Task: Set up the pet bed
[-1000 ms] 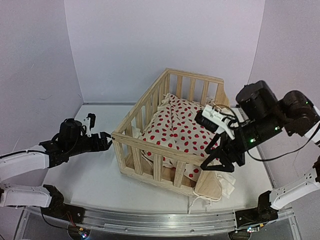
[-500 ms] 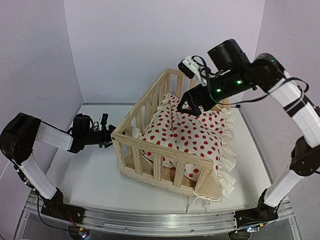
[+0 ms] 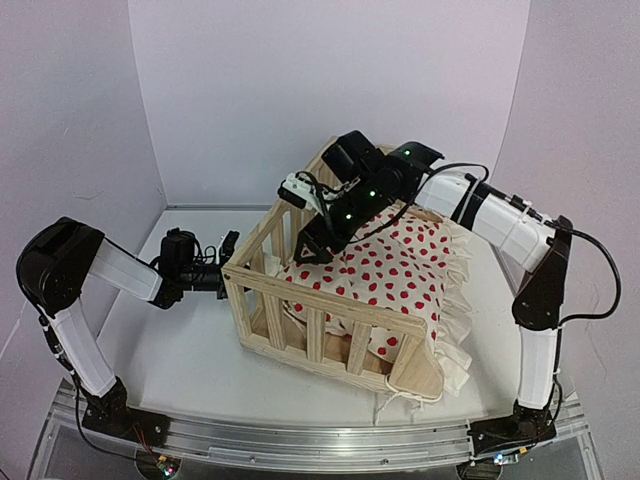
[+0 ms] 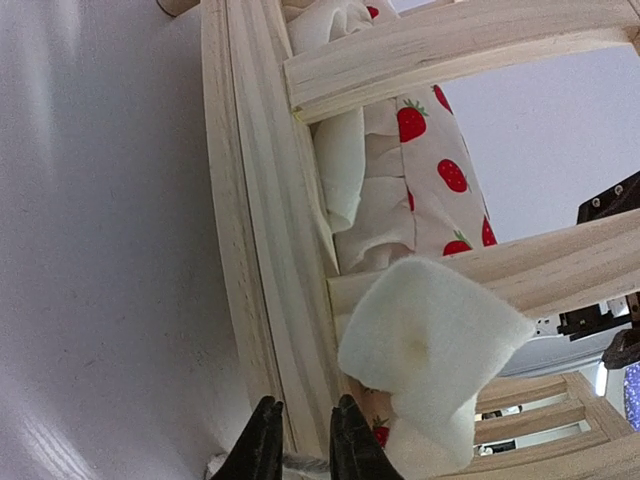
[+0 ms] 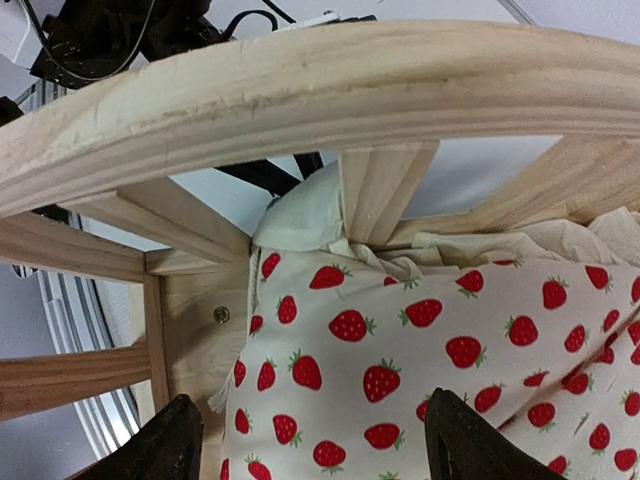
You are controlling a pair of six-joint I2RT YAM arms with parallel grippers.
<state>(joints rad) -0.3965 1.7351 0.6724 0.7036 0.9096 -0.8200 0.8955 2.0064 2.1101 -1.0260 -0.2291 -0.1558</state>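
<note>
**Desk:** Where is the pet bed sitting?

**Me:** I have the pet bed (image 3: 320,302) in the middle of the white table (image 3: 170,350), turned at an angle with its open side to the right. Nearest me, the ruffle (image 3: 455,372) of the strawberry-print cushion (image 3: 390,270) spills over the base board at the near right corner. A tie string (image 3: 395,405) lies on the table just in front of it.

**Desk:** And your left arm?

**Me:** My left claw (image 3: 228,265) is low at the bed's near left corner post, right against the wood. On the wrist view its fingers (image 4: 262,445) are drawn close, with only a slim gap between them, lined up along the bottom rail. Something pale and frayed shows low in that gap, and I cannot tell whether they are pinching it. A white corner of cloth (image 4: 430,350) pokes out between two slats just past them.

**Desk:** The cushion itself?

**Me:** It is inside the frame, rumpled, bunched high against the left rail and sloping down to the right.

**Desk:** Right arm?

**Me:** It reaches across from the right. My right claw (image 3: 312,255) hangs over the left part of the cushion, just inside the left rail. Its fingertips (image 5: 165,445) are spread wide, with only the fabric below showing between them. I can't tell whether they touch it. Past that, the far rail (image 3: 395,152) stands upright.
</note>
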